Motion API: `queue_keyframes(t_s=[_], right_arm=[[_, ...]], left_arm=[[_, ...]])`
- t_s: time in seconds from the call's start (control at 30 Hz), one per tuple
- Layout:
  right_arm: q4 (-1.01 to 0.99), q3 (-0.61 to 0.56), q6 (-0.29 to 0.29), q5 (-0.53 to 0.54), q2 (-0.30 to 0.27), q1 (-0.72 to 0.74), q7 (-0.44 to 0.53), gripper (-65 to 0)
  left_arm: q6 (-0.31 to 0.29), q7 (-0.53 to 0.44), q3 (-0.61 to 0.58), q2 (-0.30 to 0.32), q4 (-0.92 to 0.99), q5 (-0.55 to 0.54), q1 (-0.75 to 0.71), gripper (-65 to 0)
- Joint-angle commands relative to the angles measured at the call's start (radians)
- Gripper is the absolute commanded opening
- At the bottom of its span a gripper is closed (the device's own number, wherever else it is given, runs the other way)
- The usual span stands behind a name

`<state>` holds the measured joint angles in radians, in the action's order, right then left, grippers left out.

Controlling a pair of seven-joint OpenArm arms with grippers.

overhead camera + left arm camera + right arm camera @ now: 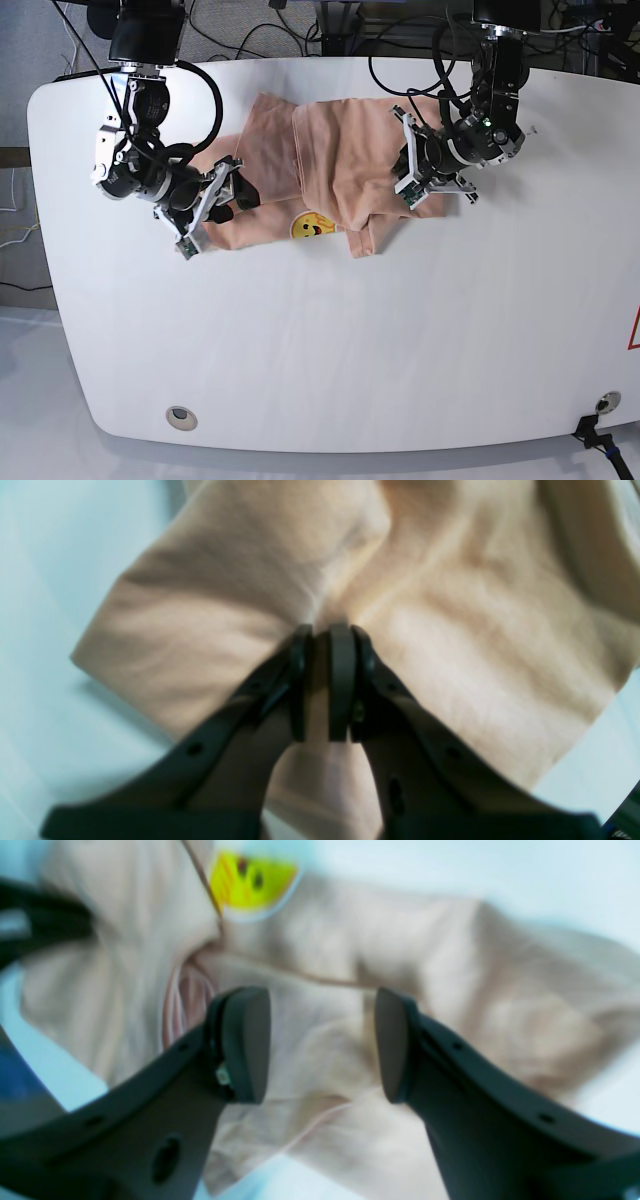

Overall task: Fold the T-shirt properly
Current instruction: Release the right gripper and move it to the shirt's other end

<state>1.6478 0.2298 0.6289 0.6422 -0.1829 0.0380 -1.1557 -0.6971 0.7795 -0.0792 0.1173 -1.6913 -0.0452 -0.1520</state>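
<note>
The peach T-shirt (330,160) lies crumpled on the white table (350,340), with its yellow smiley print (313,226) at the near edge. My left gripper (408,168) is at the shirt's right side. In the left wrist view the left gripper (322,632) is shut on a pinched ridge of the T-shirt (450,630). My right gripper (238,186) hovers at the shirt's left end. Seen from the right wrist, that right gripper (320,1007) stands open over the rumpled T-shirt (425,955), nothing between its pads, and the smiley print (250,882) lies beyond it.
Cables (300,25) and arm mounts crowd the table's far edge. A round fitting (178,414) sits near the front left corner and another small fitting (601,402) at the front right. A red mark (634,330) shows at the right edge.
</note>
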Motion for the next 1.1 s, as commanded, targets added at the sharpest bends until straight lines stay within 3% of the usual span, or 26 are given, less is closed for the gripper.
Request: queue_keyframes(t_s=[0.0,0.2,0.43,0.6,0.7,0.83,1.0,1.07], right_arm=[[0.021,0.059,-0.001,0.029,-0.019,0.033,0.016,-32.4],[0.002,0.121,-0.001,0.028,-0.131,0.075,0.023,-32.2],[-0.265,0.124,0.009,0.031,-0.228,0.107,0.122,-31.8],[-0.361,0.124,0.016,0.037,-0.235,0.121,0.153,-31.7],[-0.415,0.125,0.069,0.038,-0.228,0.121,0.153,-31.7],[-0.449,0.125,0.069,0.038,-0.206,0.113,0.151,-31.6],[-0.530,0.125,0.069,0.063,-0.200,0.113,0.150,-17.1],[-0.544,0.125,0.069,0.113,-0.206,0.110,0.150,-15.5]], left_arm=[[-0.001,-0.013,0.002,0.002,-0.013,-0.009,0.010,-60.4],[-0.001,-0.015,0.002,0.022,-0.013,-0.011,0.010,-60.4],[-0.001,-0.015,0.002,0.023,-0.013,-0.011,0.010,-60.4],[-0.001,-0.015,0.002,0.023,-0.013,-0.011,0.010,-60.4],[-0.001,-0.015,0.002,0.023,-0.013,-0.011,0.010,-60.4],[-0.001,-0.015,0.002,0.025,-0.014,-0.011,0.010,-60.4],[-0.001,-0.015,0.002,0.025,-0.014,-0.011,0.010,-60.4],[-0.001,-0.015,0.002,0.025,-0.014,-0.011,0.010,-60.4]])
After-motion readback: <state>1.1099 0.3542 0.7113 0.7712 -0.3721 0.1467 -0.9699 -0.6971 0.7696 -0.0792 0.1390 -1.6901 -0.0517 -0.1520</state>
